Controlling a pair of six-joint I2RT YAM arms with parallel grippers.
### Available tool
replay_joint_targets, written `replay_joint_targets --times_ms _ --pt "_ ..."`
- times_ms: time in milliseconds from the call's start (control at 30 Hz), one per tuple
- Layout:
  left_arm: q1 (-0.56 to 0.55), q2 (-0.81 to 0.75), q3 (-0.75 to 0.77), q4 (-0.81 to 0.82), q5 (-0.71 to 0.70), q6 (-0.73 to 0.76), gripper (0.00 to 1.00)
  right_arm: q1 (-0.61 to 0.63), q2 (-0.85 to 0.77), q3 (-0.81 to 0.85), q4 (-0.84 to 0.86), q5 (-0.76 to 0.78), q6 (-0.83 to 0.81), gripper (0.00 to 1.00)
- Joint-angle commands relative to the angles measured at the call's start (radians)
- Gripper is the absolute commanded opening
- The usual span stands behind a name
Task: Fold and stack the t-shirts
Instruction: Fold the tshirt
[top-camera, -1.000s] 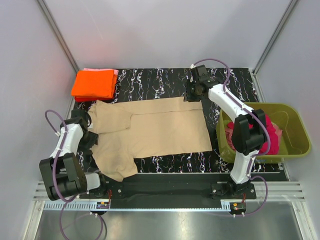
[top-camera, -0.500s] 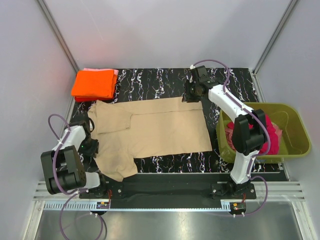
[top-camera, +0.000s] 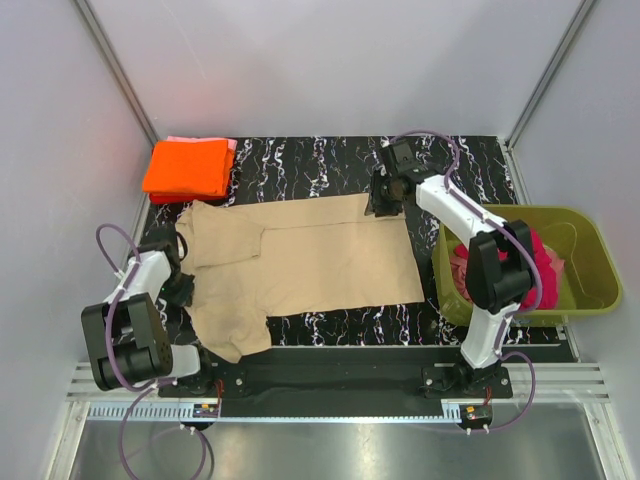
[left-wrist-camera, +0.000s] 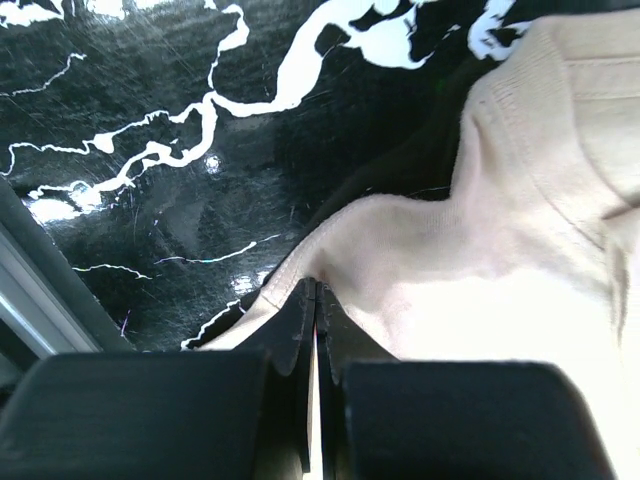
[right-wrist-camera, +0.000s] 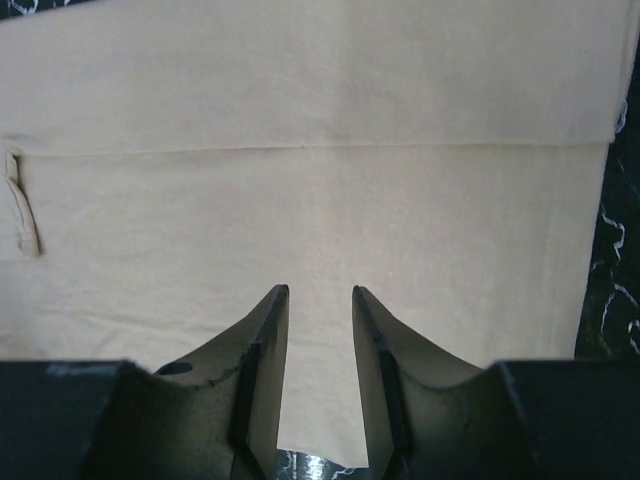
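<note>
One tan t-shirt (top-camera: 320, 260) lies spread on the black marbled worktop (top-camera: 320, 160). Left jaws are pinched shut on its left edge; right jaws stand narrowly apart over its far right corner, gripping nothing.

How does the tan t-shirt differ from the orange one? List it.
The tan t-shirt lies spread across the middle of the table; the orange t-shirt is folded square at the far-left corner. The left hand pinches the tan t-shirt's edge; no hand touches the orange one. Both are plain cloth.
</note>
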Motion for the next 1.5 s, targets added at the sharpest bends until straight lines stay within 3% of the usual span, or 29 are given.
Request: replay_joint_targets --times_ms 0,133,200,233,300,400,433,533,733,900,1033,1267,1467 --pt "0.005 -0.045 0.009 0.035 -0.033 0.000 0.00 0.011 -0.131 -0.023 -0.110 0.114 0.156 0.38" --pt "0.005 -0.042 0.000 0.043 0.004 0.014 0.00 0.026 -0.249 -0.132 -0.091 0.135 0.283 0.37" --pt "-0.003 -0.048 -0.008 0.056 0.031 0.026 0.00 0.083 -0.277 -0.123 -0.096 0.105 0.192 0.40" --pt "-0.004 -0.056 -0.017 0.064 0.044 0.032 0.00 0.151 -0.288 -0.121 -0.116 0.166 0.111 0.40" --pt "-0.004 -0.068 -0.023 0.078 0.080 0.037 0.00 0.172 -0.296 -0.138 -0.148 0.230 0.101 0.39" --pt "-0.004 -0.115 -0.037 0.084 0.070 0.026 0.00 0.170 -0.305 -0.144 -0.264 0.293 0.263 0.37" --pt "-0.003 -0.147 -0.042 0.087 0.062 0.026 0.00 0.172 -0.321 -0.149 -0.290 0.249 0.379 0.37" --pt "-0.006 -0.203 -0.055 0.121 0.065 0.034 0.00 0.172 -0.349 -0.242 -0.210 0.156 0.560 0.37" --pt "-0.006 -0.181 -0.011 0.138 0.108 0.086 0.00 0.189 -0.346 -0.219 -0.356 0.289 0.908 0.37" --pt "-0.006 -0.175 -0.034 0.173 0.151 0.091 0.00 0.262 -0.407 -0.339 -0.373 0.334 1.229 0.37" --pt "-0.006 -0.169 -0.040 0.193 0.163 0.094 0.00 0.265 -0.411 -0.380 -0.442 0.377 1.329 0.39" --pt "-0.006 -0.138 -0.020 0.199 0.179 0.114 0.00 0.278 -0.426 -0.427 -0.449 0.438 1.341 0.40" --pt "-0.006 -0.128 -0.013 0.205 0.183 0.127 0.00 0.374 -0.386 -0.253 -0.420 0.613 0.905 0.39"
